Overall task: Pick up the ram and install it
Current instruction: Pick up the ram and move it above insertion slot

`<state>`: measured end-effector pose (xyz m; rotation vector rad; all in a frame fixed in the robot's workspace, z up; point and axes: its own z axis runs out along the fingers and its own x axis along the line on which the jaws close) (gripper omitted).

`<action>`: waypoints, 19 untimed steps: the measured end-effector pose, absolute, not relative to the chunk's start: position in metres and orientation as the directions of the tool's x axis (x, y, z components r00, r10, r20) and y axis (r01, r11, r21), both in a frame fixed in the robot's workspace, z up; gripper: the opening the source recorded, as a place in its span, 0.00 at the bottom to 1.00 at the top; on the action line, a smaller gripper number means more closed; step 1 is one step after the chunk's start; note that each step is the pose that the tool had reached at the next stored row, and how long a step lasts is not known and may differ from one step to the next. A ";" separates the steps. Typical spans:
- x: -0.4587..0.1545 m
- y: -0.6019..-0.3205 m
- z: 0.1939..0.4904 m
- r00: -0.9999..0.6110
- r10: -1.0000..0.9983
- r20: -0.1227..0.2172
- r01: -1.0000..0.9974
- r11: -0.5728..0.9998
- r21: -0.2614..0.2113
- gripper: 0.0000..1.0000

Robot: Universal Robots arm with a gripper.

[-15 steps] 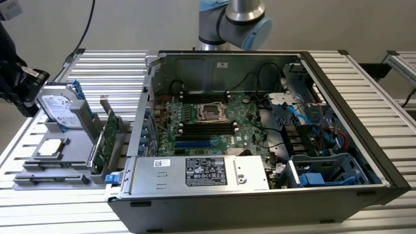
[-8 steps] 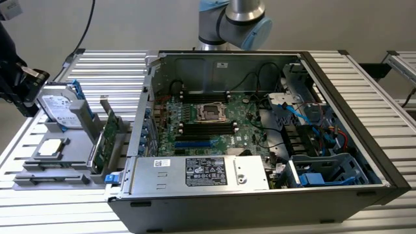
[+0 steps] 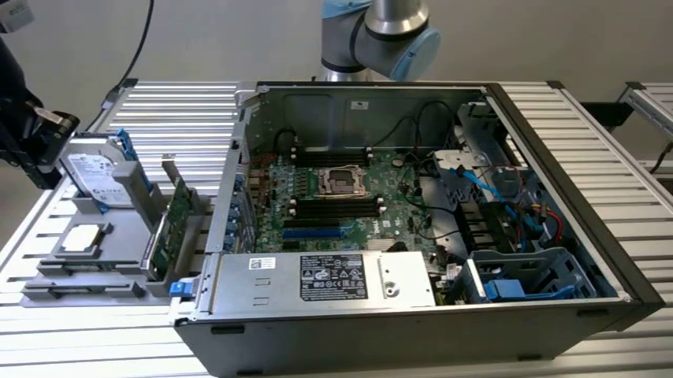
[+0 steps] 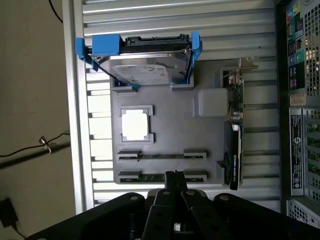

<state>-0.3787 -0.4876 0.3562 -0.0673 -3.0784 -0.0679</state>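
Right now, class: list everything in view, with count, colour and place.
computer case: one, black, on the table.
motherboard: one, green, inside the case.
power supply: one, silver, inside the case.
tray: one, grey, beside the case.
hard drive: one, silver, blue rails, on the tray.
expansion card: one, green, upright on the tray.
processor: one, silver, on the tray.
ram: two, dark, edge-on in tray holders.
arm: one, silver-blue, behind the case.
gripper: one, black, shut, nearest a ram strip.

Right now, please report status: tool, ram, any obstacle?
Tool shut, above gray holder. Ram in holder, not picked. No obstacle seen between.
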 end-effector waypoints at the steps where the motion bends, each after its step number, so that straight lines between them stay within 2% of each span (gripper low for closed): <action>1: -0.379 -0.488 0.356 -0.998 0.024 0.063 0.027 0.999 0.043 0.11; 19: -0.379 -0.488 0.352 -0.953 -0.297 0.063 -0.295 0.955 0.043 0.11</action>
